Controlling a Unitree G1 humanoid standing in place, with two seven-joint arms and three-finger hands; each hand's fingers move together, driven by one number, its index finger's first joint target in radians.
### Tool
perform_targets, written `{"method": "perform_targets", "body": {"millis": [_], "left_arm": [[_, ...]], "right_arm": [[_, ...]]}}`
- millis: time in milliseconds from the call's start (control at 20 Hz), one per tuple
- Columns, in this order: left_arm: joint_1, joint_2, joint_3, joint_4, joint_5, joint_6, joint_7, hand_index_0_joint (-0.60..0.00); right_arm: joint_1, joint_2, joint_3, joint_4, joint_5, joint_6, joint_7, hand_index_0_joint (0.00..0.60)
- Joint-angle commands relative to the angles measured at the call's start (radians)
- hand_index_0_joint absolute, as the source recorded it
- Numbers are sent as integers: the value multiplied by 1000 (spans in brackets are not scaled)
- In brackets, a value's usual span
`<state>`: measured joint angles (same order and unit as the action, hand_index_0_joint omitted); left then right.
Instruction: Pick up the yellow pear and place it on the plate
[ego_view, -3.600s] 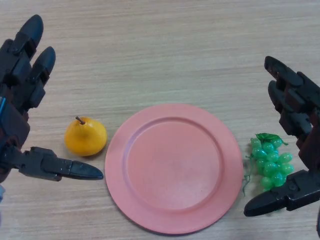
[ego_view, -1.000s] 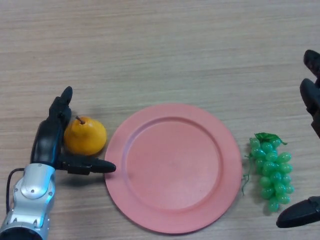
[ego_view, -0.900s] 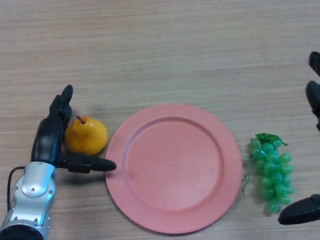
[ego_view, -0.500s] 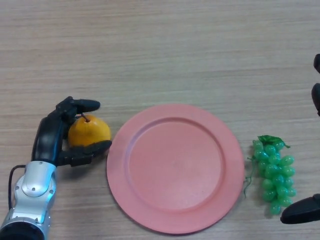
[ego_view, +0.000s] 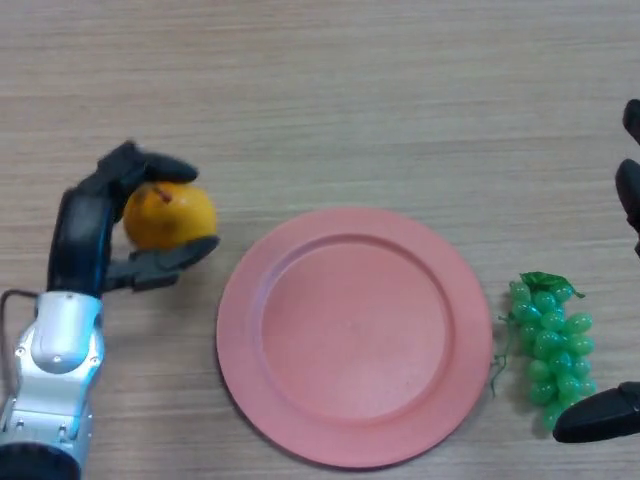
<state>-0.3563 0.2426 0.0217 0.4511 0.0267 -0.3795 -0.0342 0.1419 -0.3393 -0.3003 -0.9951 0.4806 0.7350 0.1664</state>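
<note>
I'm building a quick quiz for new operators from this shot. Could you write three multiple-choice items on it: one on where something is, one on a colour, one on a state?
1. Where does the bunch of green plastic grapes lie?
A. on the plate
B. on the wooden table, right of the plate
C. in the left hand

2. What colour is the round flat plate?
A. pink
B. white
C. blue

3. What is the black left hand doing?
A. lying flat and open
B. curled on nothing
C. curled round the yellow pear

Answers: 1 B, the grapes sit off the plate's right rim, by the right hand. 2 A, the plate is pink all over. 3 C, fingers above and thumb below the pear.
</note>
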Motion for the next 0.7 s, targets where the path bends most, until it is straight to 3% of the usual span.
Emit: {"method": "perform_targets", "body": {"millis": [50, 200, 300, 400, 700], "left_arm": [[15, -27, -51, -171, 0, 15, -51, -600], [54, -50, -190, -202, 67, 11, -41, -600], [43, -52, -246, -167, 84, 4, -10, -600], [35, -52, -273, -129, 134, 12, 11, -600], [-1, -53, -301, -53, 219, 105, 120, -600]], "right_arm": [[-22, -12, -79, -52, -9, -140, 15, 0], [-11, 4, -90, -52, -35, -174, 32, 0], [1, -4, -106, -52, -18, -193, 29, 0], [17, 3, -123, -52, -5, -205, 36, 0], [33, -25, -161, -52, 37, -205, 14, 0]]}}
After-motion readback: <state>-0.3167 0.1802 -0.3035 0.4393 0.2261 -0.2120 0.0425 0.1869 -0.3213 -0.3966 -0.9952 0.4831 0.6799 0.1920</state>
